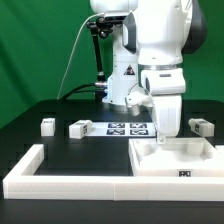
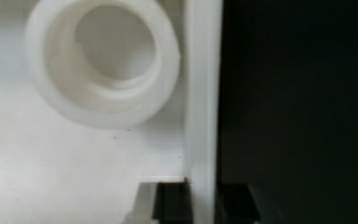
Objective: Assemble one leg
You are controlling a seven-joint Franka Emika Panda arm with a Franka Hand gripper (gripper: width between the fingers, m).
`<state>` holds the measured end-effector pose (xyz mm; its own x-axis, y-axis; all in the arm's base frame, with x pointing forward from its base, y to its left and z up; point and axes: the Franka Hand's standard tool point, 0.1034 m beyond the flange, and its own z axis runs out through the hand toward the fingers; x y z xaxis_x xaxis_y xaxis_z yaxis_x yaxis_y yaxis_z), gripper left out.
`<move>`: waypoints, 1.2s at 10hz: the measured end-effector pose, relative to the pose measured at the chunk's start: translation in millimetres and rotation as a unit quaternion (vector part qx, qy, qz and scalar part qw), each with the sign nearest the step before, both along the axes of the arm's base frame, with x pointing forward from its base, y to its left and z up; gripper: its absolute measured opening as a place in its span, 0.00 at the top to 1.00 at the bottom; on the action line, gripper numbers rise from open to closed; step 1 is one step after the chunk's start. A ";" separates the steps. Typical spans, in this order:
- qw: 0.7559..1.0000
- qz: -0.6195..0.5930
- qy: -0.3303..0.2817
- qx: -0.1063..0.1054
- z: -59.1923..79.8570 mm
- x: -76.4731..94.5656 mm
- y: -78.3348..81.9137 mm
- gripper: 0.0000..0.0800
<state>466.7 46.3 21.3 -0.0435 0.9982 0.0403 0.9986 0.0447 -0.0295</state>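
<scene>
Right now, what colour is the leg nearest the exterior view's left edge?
The leg is white, dark-tagged on one face; the exterior view shows it best.

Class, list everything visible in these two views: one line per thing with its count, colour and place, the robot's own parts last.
leg: three visible, white with tags; two at the exterior view's left, one at its right
tray-like part: one, white, lower right
round socket: two, white, in the tray-like part
border wall: one, white, L-shaped, front and left
marker board: one, white, table centre
table: one, black
arm: one, white, above the tray-like part
gripper: one, at the tray-like part's rim
</scene>
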 end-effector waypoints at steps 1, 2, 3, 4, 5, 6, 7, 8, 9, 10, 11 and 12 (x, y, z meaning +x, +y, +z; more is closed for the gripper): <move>1.000 -0.004 -0.003 0.001 0.1 6.1 0.7 0.92; 1.000 -0.011 -0.006 0.002 0.3 11.1 2.5 0.92; 1.000 -0.017 -0.009 0.002 0.4 16.9 4.7 0.92; 1.000 -0.024 -0.009 0.002 0.5 23.3 6.7 0.92; 1.000 -0.031 -0.003 0.001 0.5 23.2 6.9 0.92; 0.999 -0.032 -0.003 0.000 0.4 23.0 6.3 0.92; 0.999 -0.032 -0.003 0.000 0.4 23.0 6.3 0.92; 0.999 -0.032 -0.003 0.000 0.3 23.0 6.1 0.92; 0.999 -0.033 -0.003 0.000 0.1 22.8 5.9 0.92; 0.999 -0.033 -0.003 0.000 0.1 22.8 5.8 0.68; 0.999 -0.033 -0.003 0.000 0.0 22.8 5.7 0.68; 0.999 -0.033 -0.003 0.000 0.0 22.7 5.6 0.43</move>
